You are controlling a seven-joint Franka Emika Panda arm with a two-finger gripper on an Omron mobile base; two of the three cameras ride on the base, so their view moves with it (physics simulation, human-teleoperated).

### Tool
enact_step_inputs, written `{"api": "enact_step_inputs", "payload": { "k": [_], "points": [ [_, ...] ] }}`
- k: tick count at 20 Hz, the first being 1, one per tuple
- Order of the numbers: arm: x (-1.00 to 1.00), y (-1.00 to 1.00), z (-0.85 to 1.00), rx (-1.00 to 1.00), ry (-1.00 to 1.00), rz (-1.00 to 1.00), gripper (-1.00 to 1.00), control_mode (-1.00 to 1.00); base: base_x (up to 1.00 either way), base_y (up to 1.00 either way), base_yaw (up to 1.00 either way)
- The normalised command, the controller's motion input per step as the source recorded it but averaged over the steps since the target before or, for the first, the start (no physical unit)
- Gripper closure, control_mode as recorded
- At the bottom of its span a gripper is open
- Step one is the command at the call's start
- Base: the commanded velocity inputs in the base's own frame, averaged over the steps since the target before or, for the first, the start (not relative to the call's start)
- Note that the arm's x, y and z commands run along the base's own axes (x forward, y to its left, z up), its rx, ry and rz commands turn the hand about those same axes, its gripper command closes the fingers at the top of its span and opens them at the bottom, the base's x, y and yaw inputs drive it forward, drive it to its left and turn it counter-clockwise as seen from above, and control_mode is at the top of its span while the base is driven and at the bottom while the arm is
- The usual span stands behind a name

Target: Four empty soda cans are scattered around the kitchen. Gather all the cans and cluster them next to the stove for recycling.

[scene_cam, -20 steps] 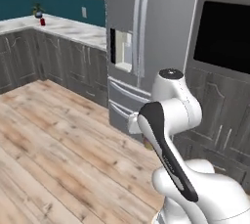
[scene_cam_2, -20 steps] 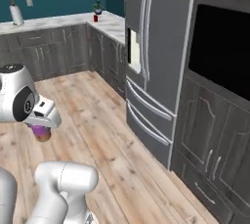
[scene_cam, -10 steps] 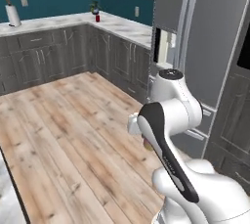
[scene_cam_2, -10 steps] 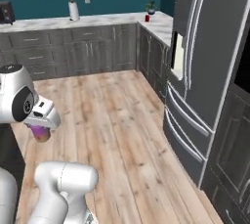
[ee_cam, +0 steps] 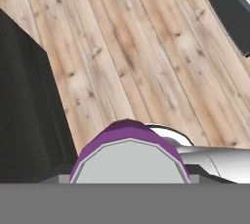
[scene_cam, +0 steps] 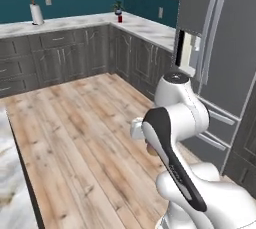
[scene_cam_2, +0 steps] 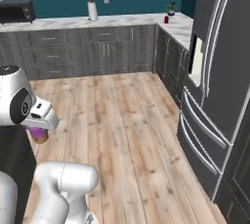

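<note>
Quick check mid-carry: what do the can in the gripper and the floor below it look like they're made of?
The purple can looks like painted metal: glossy purple wall, flat silver-grey top with a pale rim. The floor looks like light wood planking, matte, with long board seams and darker grain streaks; as a render, it may equally be wood-look laminate.

Counted here: one purple-magenta metal soda can (ee_cam: 128,152), one small red can (scene_cam_2: 166,19), one white paper-towel roll (scene_cam_2: 92,10), one black microwave (scene_cam_2: 16,11), one grey double-door fridge (scene_cam_2: 222,71), one potted plant (scene_cam_2: 171,8).
</note>
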Motion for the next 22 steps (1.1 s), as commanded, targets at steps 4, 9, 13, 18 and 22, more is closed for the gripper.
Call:
{"api": "enact_step_inputs", "payload": {
  "k": [4, 9, 13, 18, 22],
  "points": [
    [0.00, 0.00, 0.00, 0.00, 0.00, 0.00, 1.00, 1.00, 1.00, 0.20, 0.00],
    [0.00, 0.00, 0.00, 0.00, 0.00, 0.00, 1.00, 1.00, 1.00, 0.23, 0.00],
    [0.00, 0.00, 0.00, 0.00, 0.00, 0.00, 1.00, 1.00, 1.00, 0.04, 0.00],
    [0.00, 0.00, 0.00, 0.00, 0.00, 0.00, 1.00, 1.00, 1.00, -0.09, 0.01],
    [0.00, 0.00, 0.00, 0.00, 0.00, 0.00, 1.00, 1.00, 1.00, 0.06, 0.01]
  ]
}}
